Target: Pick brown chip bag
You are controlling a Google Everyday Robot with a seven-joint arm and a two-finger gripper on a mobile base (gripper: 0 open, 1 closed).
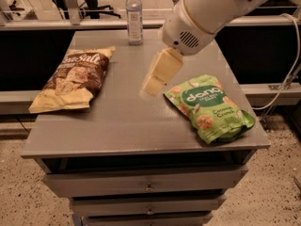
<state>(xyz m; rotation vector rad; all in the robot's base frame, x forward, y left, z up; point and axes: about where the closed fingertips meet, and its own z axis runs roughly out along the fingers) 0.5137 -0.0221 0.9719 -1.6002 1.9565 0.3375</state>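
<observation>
Gripper (154, 84) over mid-table: bare tabletop (122, 121) toward the brown chip bag (70, 79) at nine o'clock; green pouch (209, 109) crowds four o'clock, water bottle (134, 15) stands near twelve.

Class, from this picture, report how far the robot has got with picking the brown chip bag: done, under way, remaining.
Done: nothing yet; the crinkly brown chip bag with pale yellow ends lies untouched on the left side of the grey table. Under way: the cream pincer hangs above the table's middle, between that bag and the bright green pouch. Left: reach the brown bag, grip it, lift it.
</observation>
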